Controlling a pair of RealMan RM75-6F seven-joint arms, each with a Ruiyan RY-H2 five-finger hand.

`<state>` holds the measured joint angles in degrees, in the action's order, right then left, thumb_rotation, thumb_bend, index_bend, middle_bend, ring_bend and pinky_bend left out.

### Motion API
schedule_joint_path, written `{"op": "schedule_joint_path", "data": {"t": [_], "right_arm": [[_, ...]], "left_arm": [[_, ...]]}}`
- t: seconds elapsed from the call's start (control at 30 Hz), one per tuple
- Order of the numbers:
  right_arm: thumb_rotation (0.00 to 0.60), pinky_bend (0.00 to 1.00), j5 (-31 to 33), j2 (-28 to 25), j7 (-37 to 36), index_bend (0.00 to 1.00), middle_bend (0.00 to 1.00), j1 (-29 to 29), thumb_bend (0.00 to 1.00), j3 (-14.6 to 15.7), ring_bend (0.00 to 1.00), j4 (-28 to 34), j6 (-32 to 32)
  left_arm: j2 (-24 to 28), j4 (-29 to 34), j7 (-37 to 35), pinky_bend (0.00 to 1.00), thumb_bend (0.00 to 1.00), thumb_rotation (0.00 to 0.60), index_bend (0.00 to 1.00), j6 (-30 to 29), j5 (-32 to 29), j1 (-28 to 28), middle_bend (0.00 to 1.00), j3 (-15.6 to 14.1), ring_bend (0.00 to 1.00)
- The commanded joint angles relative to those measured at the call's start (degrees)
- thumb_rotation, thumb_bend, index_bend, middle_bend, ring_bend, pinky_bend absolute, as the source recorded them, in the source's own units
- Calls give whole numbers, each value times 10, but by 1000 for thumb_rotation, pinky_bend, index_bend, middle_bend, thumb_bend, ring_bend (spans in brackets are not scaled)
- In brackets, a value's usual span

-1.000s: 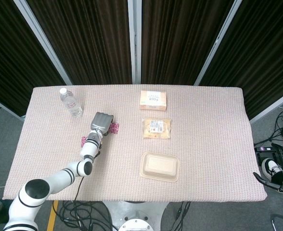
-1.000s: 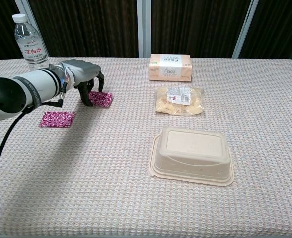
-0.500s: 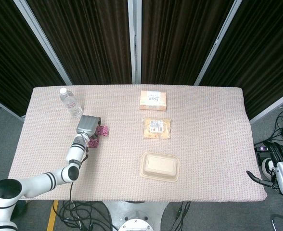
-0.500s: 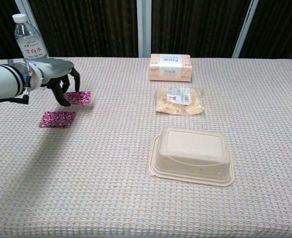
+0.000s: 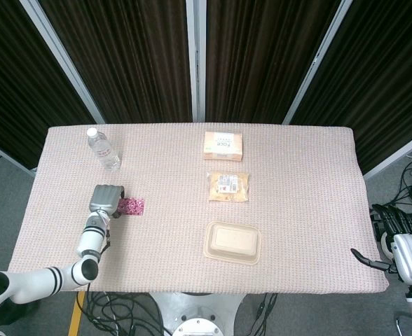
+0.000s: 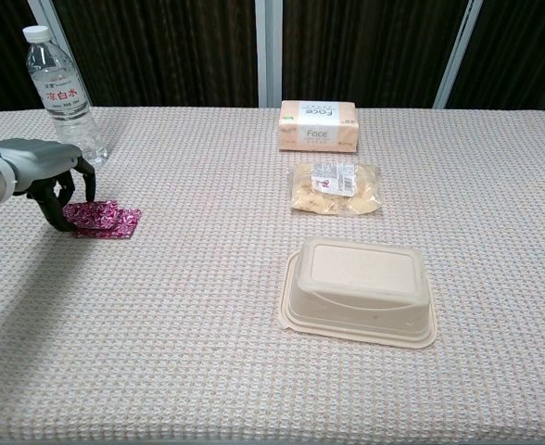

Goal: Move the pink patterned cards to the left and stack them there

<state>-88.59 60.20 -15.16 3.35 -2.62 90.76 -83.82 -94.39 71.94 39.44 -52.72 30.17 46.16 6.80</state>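
Observation:
Two pink patterned cards lie overlapping at the table's left side, also seen from the head view as a pink patch. My left hand is at their left edge, fingers curled down, pinching the upper card, which rests on the lower one. In the head view my left hand sits just left of the cards. My right hand hangs off the table's right edge, raised and away from everything, fingers apart and holding nothing.
A water bottle stands just behind my left hand. A tissue box is at the back centre, a snack bag in front of it, and a lidded beige food container nearer the front. The table wears a pink woven cloth.
My left hand has carried a pink card leftward from mid-table and brought it down over the other card. The right hand shifted only slightly at the table's edge.

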Motion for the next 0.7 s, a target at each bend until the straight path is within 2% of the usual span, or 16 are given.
{"op": "schedule_joint_path", "data": {"t": [0.03, 0.7], "right_arm": [[255, 48, 0, -1, 1, 72, 94, -2, 89, 1, 0, 1, -2], [255, 48, 7, 0, -2, 73, 94, -7, 90, 5, 0, -4, -5]], "left_arm": [[-1, -2, -2, 844, 263, 600, 483, 2, 3, 0, 823, 2, 857], [-18, -16, 32, 840, 262, 600, 463, 22, -7, 22, 820, -4, 856]]}}
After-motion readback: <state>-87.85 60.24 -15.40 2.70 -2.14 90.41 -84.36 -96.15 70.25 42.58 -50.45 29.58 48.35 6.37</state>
